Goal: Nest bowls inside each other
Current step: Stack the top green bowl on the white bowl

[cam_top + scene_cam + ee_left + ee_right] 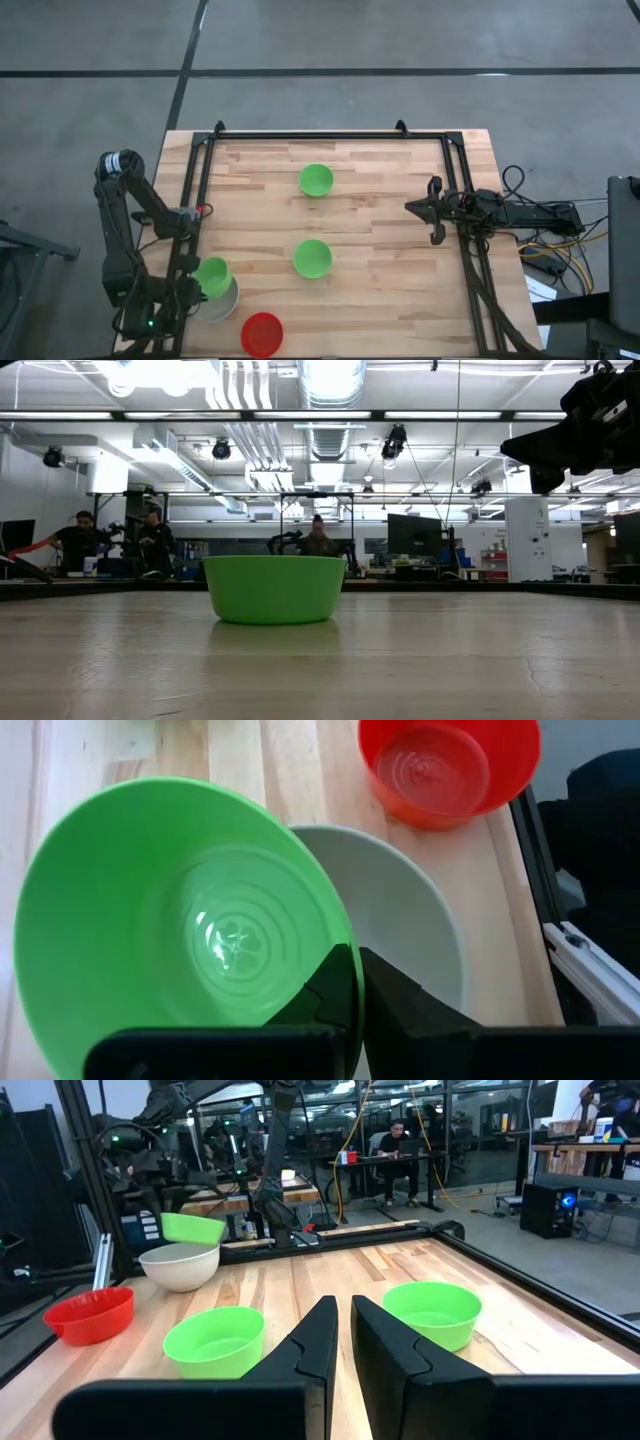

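My left gripper (197,283) is at the table's near left corner, shut on a green bowl (212,275). That bowl hangs tilted just above the pale grey-white bowl (224,303), which rests on its base on the table. A red bowl (262,333) sits at the near edge. Two more green bowls rest on the wood, one at the middle (312,258) and one farther back (316,180). My right gripper (428,210) waits at the right side, shut, with nothing in it. My left gripper pinches the green bowl's rim (347,942), one finger (330,990) inside the bowl and the other (405,1005) outside its wall. The fingers slant down from the table's left side. The bowl (192,1228) is lifted clear and tilted over the grey-white bowl (180,1266).
A black metal frame (200,190) runs along the table's left, far and right edges. Cables (545,240) lie beside the right arm. Bare wood lies between the middle green bowl and the right rail. People sit at desks in the room beyond the table.
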